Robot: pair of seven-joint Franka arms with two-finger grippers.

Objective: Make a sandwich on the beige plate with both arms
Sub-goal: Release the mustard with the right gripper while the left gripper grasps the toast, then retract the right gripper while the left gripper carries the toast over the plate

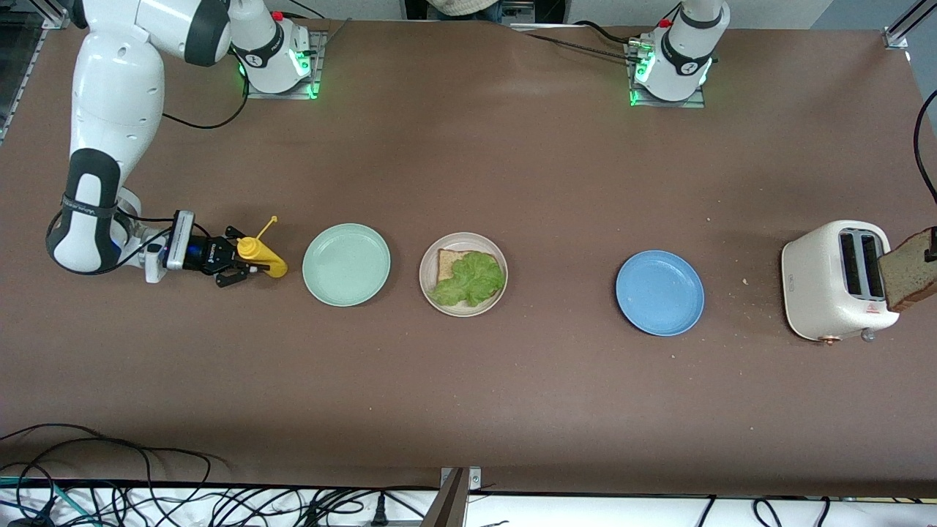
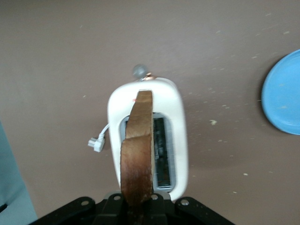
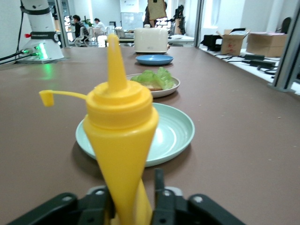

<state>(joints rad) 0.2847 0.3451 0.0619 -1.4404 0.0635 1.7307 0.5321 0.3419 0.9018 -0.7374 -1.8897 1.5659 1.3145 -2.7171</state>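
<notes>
Bread over the toaster, half a sandwich on the plate.

The left hand [image 2: 137,206] is clamped on a bread slice [image 2: 138,150] standing on edge along the toaster [image 1: 834,282] slot. The right hand [image 1: 233,267], low on the tabletop [image 1: 512,161], has its fingers around a mustard bottle [image 1: 262,258]; whether it grips, I cannot tell. The beige plate [image 1: 427,272] carries bread [image 1: 445,262] under lettuce [image 1: 472,278], between mint and blue plates, with open room around.

The left gripper [image 2: 137,211] is cut off by the frame edge, a dark fingertip showing on the bread slice [image 2: 138,154] it clamps.

three plates [image 1: 346,264], two bread slices [image 1: 908,269], one toaster [image 1: 834,282]
</notes>
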